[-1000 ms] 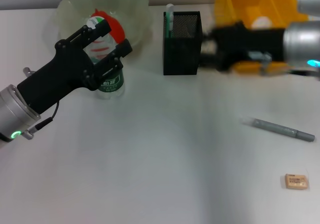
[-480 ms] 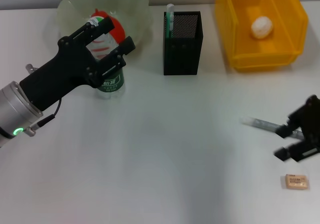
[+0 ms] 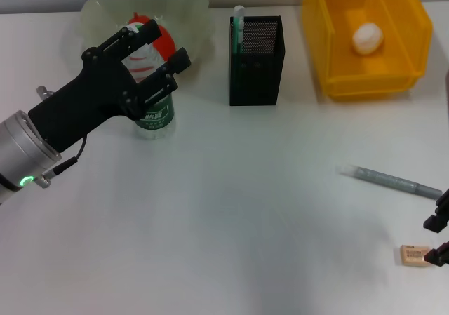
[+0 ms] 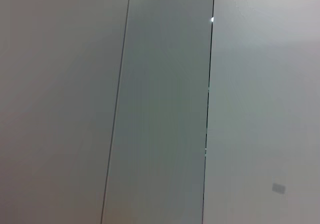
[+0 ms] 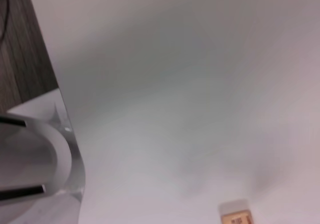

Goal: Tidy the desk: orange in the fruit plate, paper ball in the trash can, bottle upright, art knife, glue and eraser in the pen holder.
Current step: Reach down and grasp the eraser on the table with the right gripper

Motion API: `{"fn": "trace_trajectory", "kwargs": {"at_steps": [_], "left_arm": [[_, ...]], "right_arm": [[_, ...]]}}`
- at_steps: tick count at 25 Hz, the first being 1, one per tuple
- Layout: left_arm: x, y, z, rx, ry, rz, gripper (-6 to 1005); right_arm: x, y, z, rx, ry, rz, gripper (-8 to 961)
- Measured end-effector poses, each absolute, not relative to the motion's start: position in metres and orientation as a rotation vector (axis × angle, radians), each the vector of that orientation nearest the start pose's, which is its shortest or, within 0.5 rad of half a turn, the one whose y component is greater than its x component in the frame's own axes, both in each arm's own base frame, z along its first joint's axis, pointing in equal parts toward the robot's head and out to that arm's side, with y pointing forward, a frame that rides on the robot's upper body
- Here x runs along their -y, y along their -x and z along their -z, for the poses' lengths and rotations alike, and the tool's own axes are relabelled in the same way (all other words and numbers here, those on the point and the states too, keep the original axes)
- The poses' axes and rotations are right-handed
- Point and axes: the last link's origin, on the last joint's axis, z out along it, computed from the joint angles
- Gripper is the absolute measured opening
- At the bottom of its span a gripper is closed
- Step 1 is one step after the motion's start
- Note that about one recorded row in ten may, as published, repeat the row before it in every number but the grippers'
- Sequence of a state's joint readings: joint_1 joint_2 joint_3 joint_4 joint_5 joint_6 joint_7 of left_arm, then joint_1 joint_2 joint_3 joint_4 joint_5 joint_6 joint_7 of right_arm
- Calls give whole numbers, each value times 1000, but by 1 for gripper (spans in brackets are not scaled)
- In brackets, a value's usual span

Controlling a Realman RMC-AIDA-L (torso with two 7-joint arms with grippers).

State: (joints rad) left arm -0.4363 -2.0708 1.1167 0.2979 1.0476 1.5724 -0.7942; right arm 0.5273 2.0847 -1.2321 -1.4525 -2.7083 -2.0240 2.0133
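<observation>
Two grippers are showing. The left gripper [image 3: 151, 54], jaws apart, is straddling the upright bottle [image 3: 149, 83] at ten o'clock on the bench [image 3: 231, 210], beside the fruit plate [image 3: 186, 13] holding the orange [image 3: 165, 43]. The right gripper [image 3: 436, 239], jaws apart, is hovering at four o'clock by the eraser [image 3: 414, 255], below the art knife [image 3: 393, 182]. The paper ball [image 3: 367, 38] is sitting in the yellow trash can [image 3: 330, 41], right of the pen holder [image 3: 255, 66].

The right gripper [image 3: 436, 239] is cut off by the head view's right edge, only two dark fingertips show; the left gripper [image 3: 160, 50] hides much of the bottle [image 3: 153, 97] and the orange [image 3: 163, 40]; the eraser [image 5: 236, 213] is cut by the right wrist view's edge.
</observation>
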Motion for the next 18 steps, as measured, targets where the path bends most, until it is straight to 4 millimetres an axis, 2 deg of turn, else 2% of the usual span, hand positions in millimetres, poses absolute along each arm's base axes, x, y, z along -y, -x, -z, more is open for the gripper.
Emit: {"fn": "trace_trajectory", "kwargs": {"at_steps": [4, 10, 18], "left_arm": [[-306, 251, 16, 325, 2253, 1239, 662], [-306, 251, 16, 314, 2252, 1232, 662], [-306, 252, 15, 316, 2244, 1231, 662]], "right_arm": [[-293, -221, -33, -575, 2957, 962, 519], [-294, -219, -9, -482, 2959, 1092, 518], [-296, -215, 3, -414, 2932, 1172, 516]]}}
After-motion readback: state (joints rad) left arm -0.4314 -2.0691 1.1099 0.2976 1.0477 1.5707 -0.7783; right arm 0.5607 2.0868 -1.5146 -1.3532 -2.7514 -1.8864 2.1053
